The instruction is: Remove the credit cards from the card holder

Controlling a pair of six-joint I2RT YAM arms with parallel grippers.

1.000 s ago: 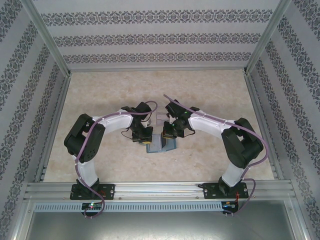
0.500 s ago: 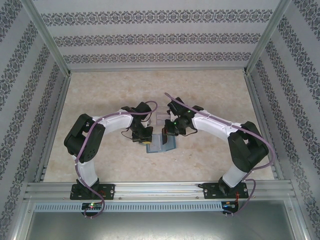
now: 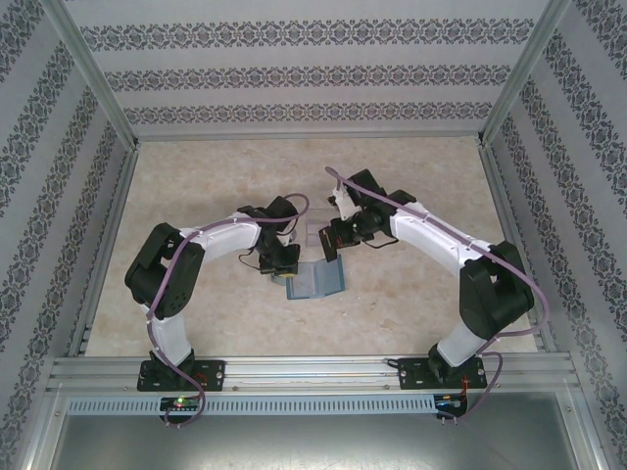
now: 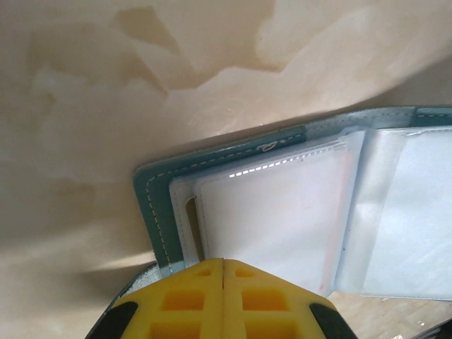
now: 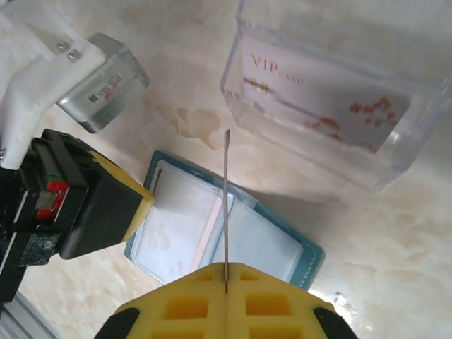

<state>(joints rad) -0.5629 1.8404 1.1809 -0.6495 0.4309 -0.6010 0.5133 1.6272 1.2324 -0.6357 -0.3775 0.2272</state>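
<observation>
right gripper (image 5: 226,268) pinching thin flat credit card (image 5: 226,205), edge-on above open teal folding card holder (image 5: 212,233) | left gripper (image 4: 223,263) closed (tips at holder's left edge)

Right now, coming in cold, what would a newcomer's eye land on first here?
First, the thin credit card, seen edge-on, pinched in the shut right gripper and held clear of the open teal card holder lying mid-table. Next, the clear plastic box just beyond the holder, with a VIP card inside. The shut left gripper sits at the holder's left panel.
</observation>
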